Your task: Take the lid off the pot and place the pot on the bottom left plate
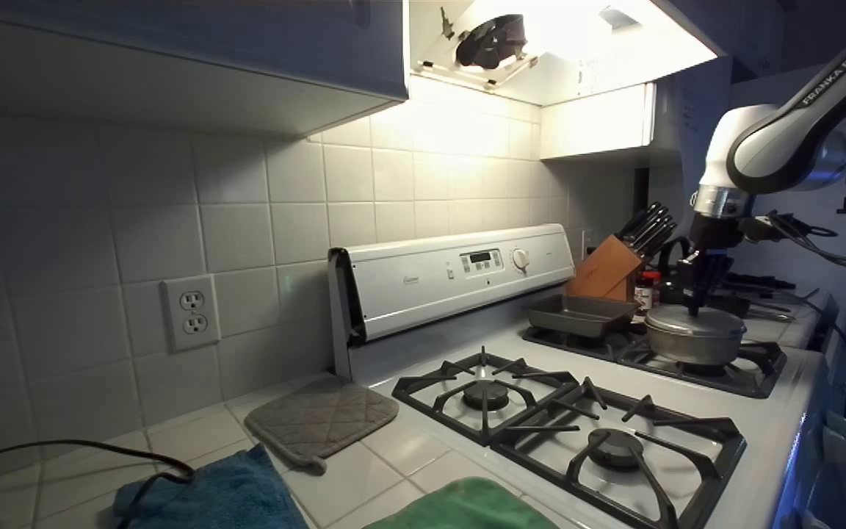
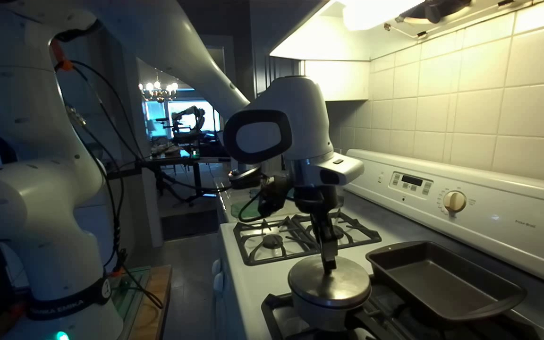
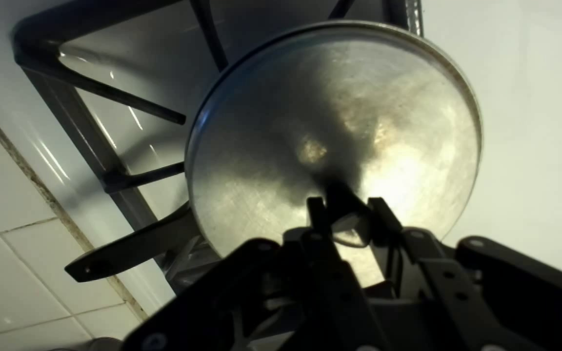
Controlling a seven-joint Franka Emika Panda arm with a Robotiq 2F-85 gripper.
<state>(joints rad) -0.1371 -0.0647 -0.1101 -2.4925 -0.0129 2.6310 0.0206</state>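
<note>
The grey metal pot (image 1: 695,349) stands on the front right burner, also seen in an exterior view (image 2: 321,314). The round metal lid (image 1: 717,323) sits on it, covering its inside; it fills much of the wrist view (image 3: 261,161). Its dark knob (image 3: 344,197) is between my fingertips. My gripper (image 3: 347,212) points down from above, with fingers against both sides of the knob; it also shows in both exterior views (image 1: 695,305) (image 2: 329,264). The pot's dark handle (image 3: 134,246) sticks out sideways. The bottom left plate (image 1: 616,448) has nothing on it; it also shows here (image 2: 272,242).
A dark baking pan (image 2: 442,283) sits on the burner behind the pot. A knife block (image 1: 603,272) and jars stand beyond it. The stove's back panel (image 1: 460,275) rises behind the burners. A potholder (image 1: 327,419) and cloths lie on the counter. The hood hangs overhead.
</note>
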